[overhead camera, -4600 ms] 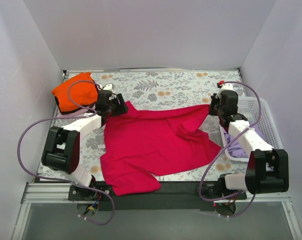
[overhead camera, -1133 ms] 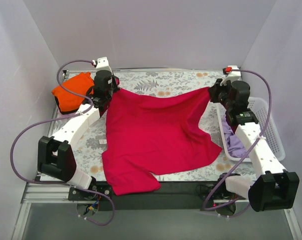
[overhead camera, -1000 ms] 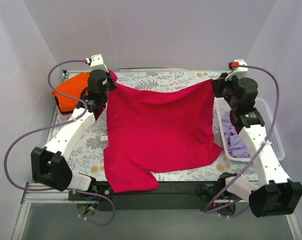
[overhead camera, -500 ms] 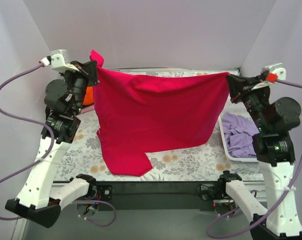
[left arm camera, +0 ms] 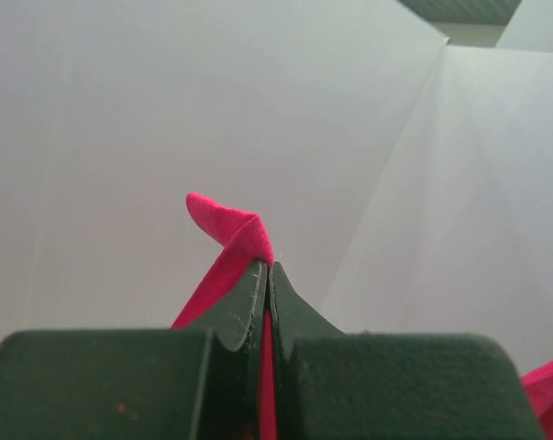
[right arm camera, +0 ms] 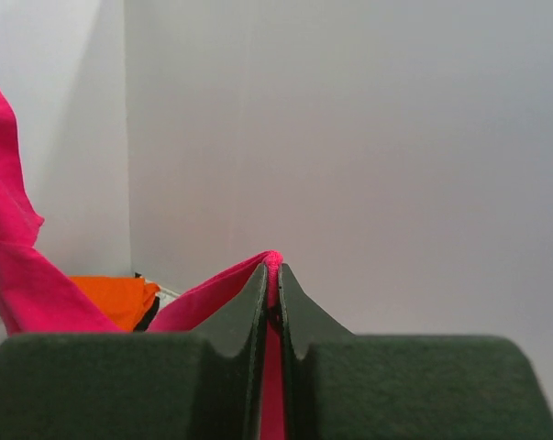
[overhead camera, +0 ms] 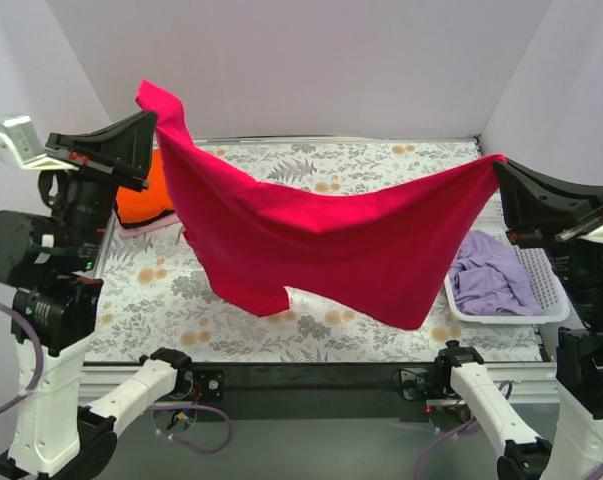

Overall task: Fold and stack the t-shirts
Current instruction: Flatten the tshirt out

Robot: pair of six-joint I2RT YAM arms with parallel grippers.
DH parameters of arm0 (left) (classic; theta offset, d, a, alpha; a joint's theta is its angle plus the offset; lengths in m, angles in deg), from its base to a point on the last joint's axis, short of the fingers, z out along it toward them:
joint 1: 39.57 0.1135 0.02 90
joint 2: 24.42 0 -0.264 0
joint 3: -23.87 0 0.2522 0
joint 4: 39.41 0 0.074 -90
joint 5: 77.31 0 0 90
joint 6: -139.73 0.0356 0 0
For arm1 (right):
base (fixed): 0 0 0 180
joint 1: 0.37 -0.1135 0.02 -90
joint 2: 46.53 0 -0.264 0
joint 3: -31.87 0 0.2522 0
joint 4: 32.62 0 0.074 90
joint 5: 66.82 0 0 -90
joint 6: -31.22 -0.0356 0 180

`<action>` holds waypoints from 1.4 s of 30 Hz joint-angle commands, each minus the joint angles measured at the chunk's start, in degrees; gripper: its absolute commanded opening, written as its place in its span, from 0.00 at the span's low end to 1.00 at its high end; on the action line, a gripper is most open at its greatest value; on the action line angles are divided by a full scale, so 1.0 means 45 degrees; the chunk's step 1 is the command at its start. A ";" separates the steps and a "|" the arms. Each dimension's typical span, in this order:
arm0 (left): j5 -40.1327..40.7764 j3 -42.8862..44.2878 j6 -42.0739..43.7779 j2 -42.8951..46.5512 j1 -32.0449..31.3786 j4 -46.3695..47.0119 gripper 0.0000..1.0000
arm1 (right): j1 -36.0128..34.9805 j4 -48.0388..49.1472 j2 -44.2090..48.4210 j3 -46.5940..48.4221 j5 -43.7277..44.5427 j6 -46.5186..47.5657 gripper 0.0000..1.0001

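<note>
L gripper point(overhead camera: 152, 119), upper left of the top view, was raised high w/ its dark fingers point(left arm camera: 239, 312) pinched tight on one corner of the crimson-magenta cloth t-shirt point(overhead camera: 321, 235). A small flap of the cloth poked up past the tips. The L wrist view showed only a thin red strip between the closed fingers.

Just below and behind that corner, at left-centre, the bright orange cloth t-shirt point(overhead camera: 146, 195) lay bunched at the left edge of the floral-patterned table point(overhead camera: 361, 160).

The crimson shirt spanned the middle of the frame, held in the air betw. both arms. It sagged in the centre, w/ a sleeve and the lower edge dangling over the table.

R gripper point(overhead camera: 499, 166), right-centre, was also clamped shut on the shirt's opposite corner, w/ red cloth showing in the slit betw. its fingers in the R wrist view.

Lower right, the lavender purple cloth t-shirt point(overhead camera: 491, 280) sat crumpled in the white plastic lattice basket point(overhead camera: 501, 313).
</note>
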 commanded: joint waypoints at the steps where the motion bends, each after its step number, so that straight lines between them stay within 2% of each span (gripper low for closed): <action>1: -0.1013 0.1090 -0.0205 0.0055 -0.0035 -0.0401 0.00 | -0.0041 -0.0173 0.0122 0.0918 -0.0255 -0.0113 0.01; 14: -0.2380 0.3024 -0.0889 0.0641 -0.0035 -0.0928 0.00 | -0.0041 -0.1091 0.0317 0.2950 0.0097 0.0063 0.01; 20: -0.3181 0.4723 -0.0948 -0.0488 -0.0035 -0.1046 0.00 | -0.0080 -0.1033 -0.0246 0.3088 0.0429 0.0200 0.01; 23: -0.3202 0.4960 -0.0772 -0.1347 -0.0054 -0.1143 0.00 | -0.0158 -0.0839 -0.0600 0.2389 0.0662 0.0317 0.01; 25: -0.2930 0.4415 -0.0655 -0.1584 -0.0035 -0.1066 0.00 | -0.0139 -0.0372 -0.0581 0.1569 0.0916 0.0376 0.01; 29: -0.1193 0.1119 -0.0382 -0.1314 -0.0035 0.0123 0.00 | -0.0138 0.0450 -0.0406 -0.0600 0.1619 0.0454 0.01; 30: -0.0455 -0.0203 -0.0304 -0.1215 -0.0035 0.0667 0.00 | -0.0158 0.0645 -0.0367 -0.1107 0.1698 0.0454 0.01; 32: -0.0039 -0.1577 -0.0303 -0.1156 -0.0035 0.1255 0.00 | -0.0138 0.1192 -0.0424 -0.2513 0.2145 0.0435 0.01; 33: 0.0601 -0.2918 -0.0303 -0.1175 -0.0035 0.1935 0.00 | -0.0138 0.1406 -0.0502 -0.3021 0.2284 0.0377 0.01; 34: 0.0800 -0.3512 -0.0361 -0.1291 -0.0016 0.2310 0.00 | -0.0158 0.2027 -0.0716 -0.4244 0.2382 0.0221 0.01; 37: 0.1464 -0.5230 -0.0283 -0.2499 0.0179 0.3348 0.00 | -0.0139 0.3588 -0.1727 -0.6472 0.2558 -0.0247 0.01; 42: 0.1507 -0.6018 -0.0167 -0.6579 0.1409 0.5453 0.00 | -0.0022 0.5411 -0.4599 -0.7772 0.3046 -0.0600 0.01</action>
